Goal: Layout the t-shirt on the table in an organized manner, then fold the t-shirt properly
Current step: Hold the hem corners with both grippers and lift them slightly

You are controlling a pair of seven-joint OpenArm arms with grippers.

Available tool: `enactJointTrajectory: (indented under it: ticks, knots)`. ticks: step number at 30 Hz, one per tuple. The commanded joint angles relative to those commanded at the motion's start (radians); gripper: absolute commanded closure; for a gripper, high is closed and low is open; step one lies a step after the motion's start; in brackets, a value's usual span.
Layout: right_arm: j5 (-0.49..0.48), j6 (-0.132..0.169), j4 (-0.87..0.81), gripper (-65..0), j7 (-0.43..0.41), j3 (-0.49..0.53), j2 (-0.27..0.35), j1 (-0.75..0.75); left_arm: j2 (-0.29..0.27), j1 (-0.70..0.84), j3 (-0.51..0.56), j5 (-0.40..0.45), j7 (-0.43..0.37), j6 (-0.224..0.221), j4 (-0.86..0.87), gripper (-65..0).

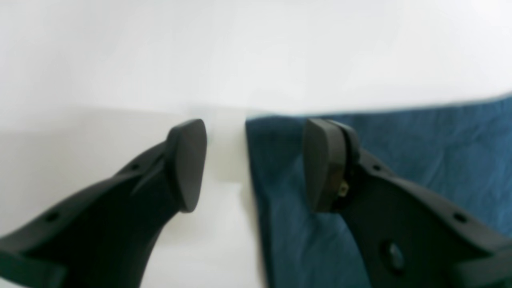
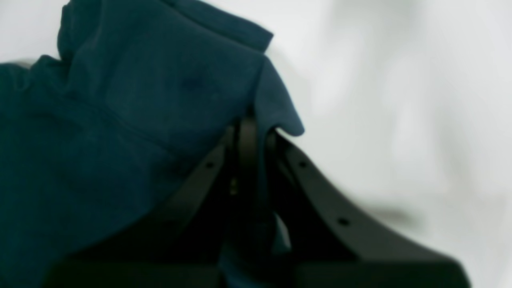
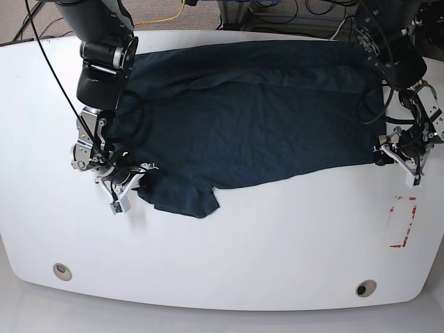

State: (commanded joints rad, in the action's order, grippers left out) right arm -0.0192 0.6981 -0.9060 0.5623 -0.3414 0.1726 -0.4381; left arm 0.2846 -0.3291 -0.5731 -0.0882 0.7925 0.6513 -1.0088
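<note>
The dark navy t-shirt [image 3: 250, 118] lies spread across the far half of the white table [image 3: 243, 263], with wrinkles and one sleeve [image 3: 184, 198] pointing toward the near side. My right gripper [image 3: 135, 182] is at that sleeve's left edge. In the right wrist view the right gripper [image 2: 252, 132] is shut on a fold of the t-shirt [image 2: 120, 120], which bunches up over its fingers. My left gripper [image 1: 256, 164] is open and straddles a corner edge of the t-shirt [image 1: 420, 160], one finger over cloth, the other over bare table [image 1: 240, 60]. In the base view the left gripper [image 3: 385, 154] sits at the shirt's right corner.
A red tape rectangle [image 3: 402, 222] marks the table near the right edge. Two round grey grommet holes [image 3: 62, 270] [image 3: 365, 288] sit near the front edge. Cables lie on the floor beyond the table's far edge.
</note>
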Motion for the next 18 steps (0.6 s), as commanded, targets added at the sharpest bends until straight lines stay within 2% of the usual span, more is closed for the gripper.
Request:
enactJointTrajectory:
  ticks: [4,18]
  knots:
    - [0.0,0.0,0.0,-0.3,0.002,-0.002,0.0,0.0,-0.005,0.0,0.031,0.0,0.003,-0.006,-0.005,-36.0]
    - [0.0,0.0,-0.002,-0.3,0.002,-0.002,0.003,0.0,0.0,0.038,0.026,-0.005,0.048,0.002,-0.044,-35.8]
